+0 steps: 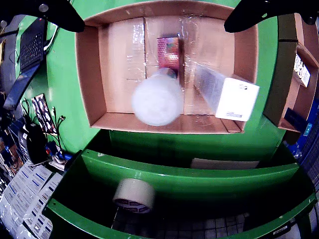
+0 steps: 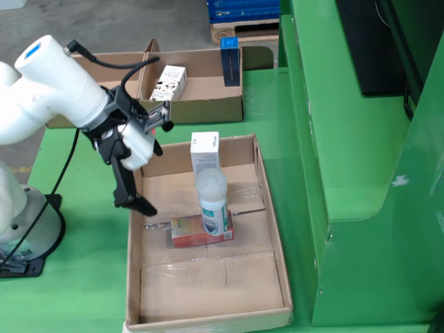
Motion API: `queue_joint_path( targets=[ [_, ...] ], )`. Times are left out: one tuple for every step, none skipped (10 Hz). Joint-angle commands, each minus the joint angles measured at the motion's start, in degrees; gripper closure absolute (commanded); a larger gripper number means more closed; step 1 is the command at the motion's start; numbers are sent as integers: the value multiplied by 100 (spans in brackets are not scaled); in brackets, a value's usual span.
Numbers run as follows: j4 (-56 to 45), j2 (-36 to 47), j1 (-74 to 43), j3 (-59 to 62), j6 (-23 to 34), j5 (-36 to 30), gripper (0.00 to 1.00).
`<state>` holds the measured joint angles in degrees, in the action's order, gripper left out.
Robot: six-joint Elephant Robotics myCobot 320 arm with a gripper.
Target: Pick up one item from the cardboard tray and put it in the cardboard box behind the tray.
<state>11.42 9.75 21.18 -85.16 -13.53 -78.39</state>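
While your black two-fingered gripper [image 2: 139,184] hangs over the left wall of the shallow brown cardboard tray [image 2: 270,229] in the fixed view, its fingers are spread wide and hold nothing; in the gripper view the two dark fingertips [image 1: 67,17] sit at the upper corners, well apart. At the tray's centre you see a white cylindrical bottle [image 2: 211,198] standing upright on a flat orange-pink carton [image 2: 198,232], near a white rectangular box [image 2: 205,149]. The open cardboard box [image 2: 201,94] lies at the frame's top.
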Motion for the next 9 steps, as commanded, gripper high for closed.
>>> queue_joint_path(
  targets=[
    [56, 135, 127, 131, -19, 43, 0],
    [56, 135, 127, 131, -19, 43, 0],
    [56, 135, 127, 131, -19, 43, 0],
    [56, 135, 127, 131, -19, 43, 0],
    [128, 73, 88, 141, -12, 36, 0],
    [128, 73, 88, 141, -12, 36, 0],
    [94, -404, -197, 675, 35, -59, 0],
    [94, -404, -197, 675, 35, -59, 0],
    [66, -728, -385, 1045, 76, -121, 0]
  ],
)
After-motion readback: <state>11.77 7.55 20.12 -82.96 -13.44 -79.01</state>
